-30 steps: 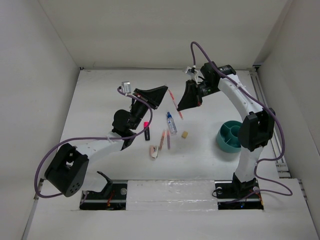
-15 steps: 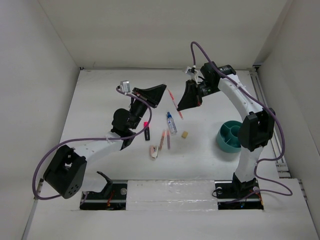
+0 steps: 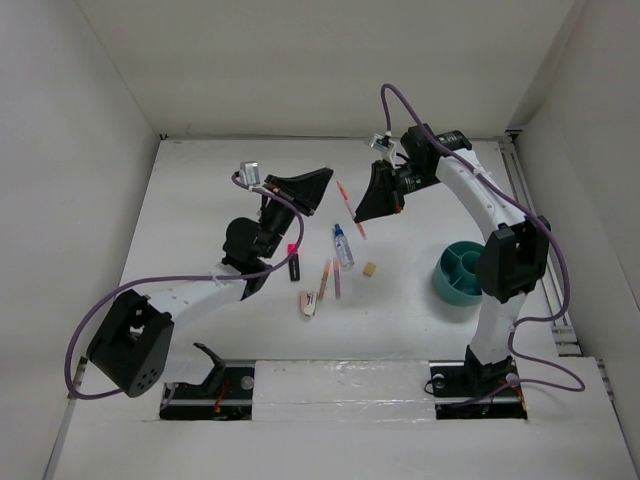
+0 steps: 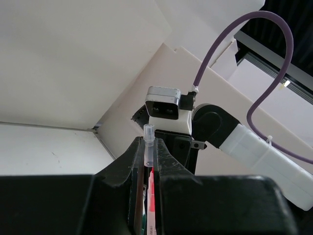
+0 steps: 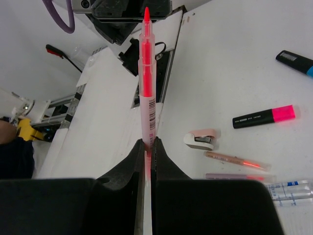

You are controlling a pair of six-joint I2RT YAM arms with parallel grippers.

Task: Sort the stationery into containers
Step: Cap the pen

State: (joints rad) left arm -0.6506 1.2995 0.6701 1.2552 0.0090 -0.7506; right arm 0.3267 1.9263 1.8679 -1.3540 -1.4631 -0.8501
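My right gripper (image 3: 360, 213) (image 5: 148, 144) is shut on a thin pink-orange pen (image 5: 146, 73), held above the table with its red tip bare; the pen also shows in the top view (image 3: 361, 230). My left gripper (image 3: 323, 180) (image 4: 149, 142) is raised and shut on a small clear pen cap, which sticks out past the fingertips. On the table lie two thin pens (image 3: 330, 280), a clear blue-capped bottle (image 3: 343, 245), a tan eraser cube (image 3: 370, 269), a pinkish stapler (image 3: 309, 303), a pink-capped highlighter (image 3: 294, 262) and a blue-capped highlighter (image 5: 296, 62). The teal organiser cup (image 3: 455, 275) stands at the right.
The right arm's upper link (image 3: 510, 260) hangs over the cup's right side. White walls enclose the table at the left, back and right. A rail (image 3: 545, 290) runs along the table's right edge. The arm bases sit at the near edge.
The left arm has shifted very slightly to the left. The right gripper keeps its pen, the left keeps the clear cap, and the things on the table have not moved.
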